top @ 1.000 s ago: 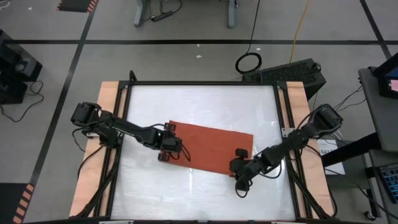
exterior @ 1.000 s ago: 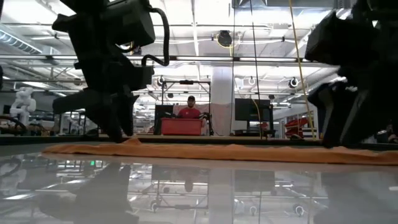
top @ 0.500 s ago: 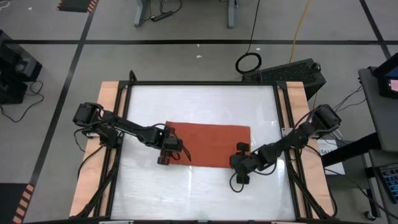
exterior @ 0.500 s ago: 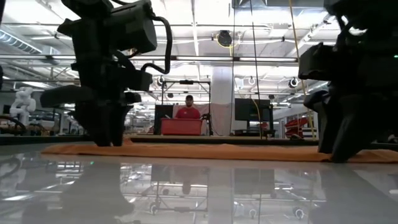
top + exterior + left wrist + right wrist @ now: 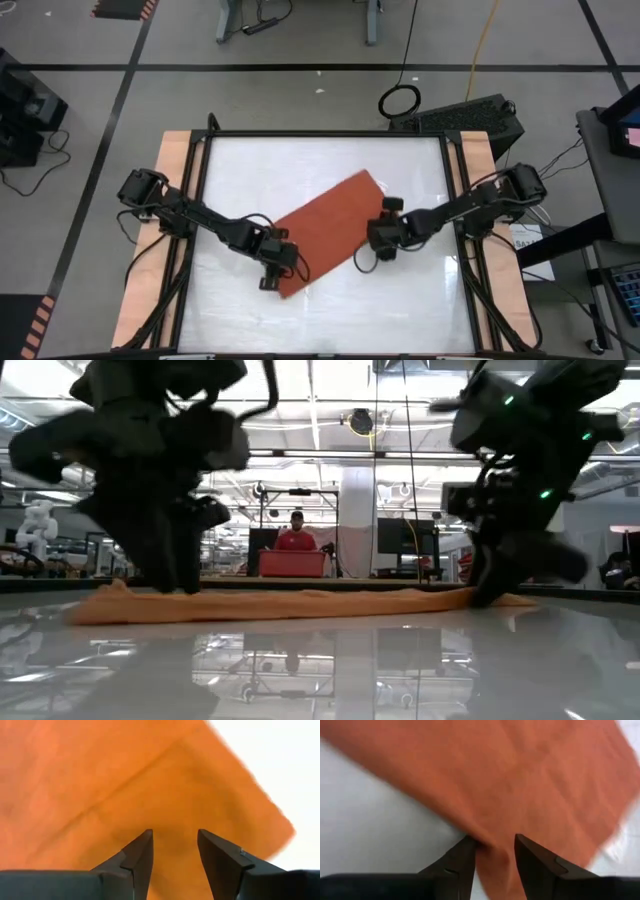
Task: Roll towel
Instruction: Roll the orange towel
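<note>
One claw grips the rust-orange towel [image 5: 322, 232]: left gripper [image 5: 272, 268] part open over its near corner, right gripper [image 5: 381, 232] pinching its right edge. It lies diagonal mid-table, still flat; no rolling yet.

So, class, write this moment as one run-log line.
towel: flat, lying diagonally | left claw: over its near end | right claw: gripping its right edge

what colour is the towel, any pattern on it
Plain rust-orange, no pattern; the towel shows best in the high view.
</note>
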`<state>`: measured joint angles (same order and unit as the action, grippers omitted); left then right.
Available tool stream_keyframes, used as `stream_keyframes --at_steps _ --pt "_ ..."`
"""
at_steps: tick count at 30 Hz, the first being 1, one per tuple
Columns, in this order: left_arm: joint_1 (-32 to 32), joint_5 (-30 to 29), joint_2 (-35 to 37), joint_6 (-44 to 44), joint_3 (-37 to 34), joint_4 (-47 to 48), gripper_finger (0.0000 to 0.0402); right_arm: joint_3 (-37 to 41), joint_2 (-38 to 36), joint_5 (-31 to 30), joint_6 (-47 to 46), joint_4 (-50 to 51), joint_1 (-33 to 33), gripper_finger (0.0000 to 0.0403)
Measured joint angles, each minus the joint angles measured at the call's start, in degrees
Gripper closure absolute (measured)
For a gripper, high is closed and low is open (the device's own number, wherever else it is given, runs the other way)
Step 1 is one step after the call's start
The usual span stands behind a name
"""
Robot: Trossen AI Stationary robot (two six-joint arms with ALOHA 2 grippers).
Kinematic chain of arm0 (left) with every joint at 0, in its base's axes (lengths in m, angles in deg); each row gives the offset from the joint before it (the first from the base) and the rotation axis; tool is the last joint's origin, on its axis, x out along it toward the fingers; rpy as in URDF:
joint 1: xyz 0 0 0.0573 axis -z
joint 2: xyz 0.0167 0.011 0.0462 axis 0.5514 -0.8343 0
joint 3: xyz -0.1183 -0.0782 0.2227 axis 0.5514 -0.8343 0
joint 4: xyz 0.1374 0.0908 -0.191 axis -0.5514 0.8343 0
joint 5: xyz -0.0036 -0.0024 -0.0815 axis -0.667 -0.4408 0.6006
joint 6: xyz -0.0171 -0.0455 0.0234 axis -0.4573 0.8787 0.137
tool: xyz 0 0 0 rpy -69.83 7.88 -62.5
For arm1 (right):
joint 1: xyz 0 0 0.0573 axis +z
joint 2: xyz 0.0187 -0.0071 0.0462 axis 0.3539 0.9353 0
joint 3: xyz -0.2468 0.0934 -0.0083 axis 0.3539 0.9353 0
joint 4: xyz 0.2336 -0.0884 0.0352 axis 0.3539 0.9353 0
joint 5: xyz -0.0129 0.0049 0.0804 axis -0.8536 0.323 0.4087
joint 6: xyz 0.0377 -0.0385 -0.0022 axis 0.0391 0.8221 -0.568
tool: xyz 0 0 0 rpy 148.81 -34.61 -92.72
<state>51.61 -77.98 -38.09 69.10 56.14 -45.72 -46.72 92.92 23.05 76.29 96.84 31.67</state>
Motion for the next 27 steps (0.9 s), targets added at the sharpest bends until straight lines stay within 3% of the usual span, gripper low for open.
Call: stream_keyframes --at_steps 4,6,13,16,22,27 --pt "0.9 0.7 0.0 -0.3 0.0 -5.3 0.0239 0.3 0.2 -9.2 2.7 1.3 -4.3 0.0275" --pt "0.9 0.2 0.0 -1.6 0.5 -4.5 0.0239 0.3 -0.2 -11.0 2.7 2.3 -5.9 0.0275" --pt "0.2 -15.2 0.7 -6.3 2.2 10.2 0.0239 -3.3 -3.2 -4.0 -1.5 10.3 -5.1 0.0275" --pt "-1.2 -16.8 0.7 -9.1 2.2 12.2 0.0239 -3.8 -4.4 2.0 -3.6 8.6 -3.3 0.0275" --pt "-5.0 -15.6 0.7 -12.0 2.2 12.9 0.0239 -4.2 -3.3 14.6 -5.4 -12.4 1.0 0.0275" --pt "-7.3 -10.3 -0.1 -12.4 2.1 12.9 0.0239 -4.3 -0.3 15.4 -3.6 -29.3 3.7 0.0275"
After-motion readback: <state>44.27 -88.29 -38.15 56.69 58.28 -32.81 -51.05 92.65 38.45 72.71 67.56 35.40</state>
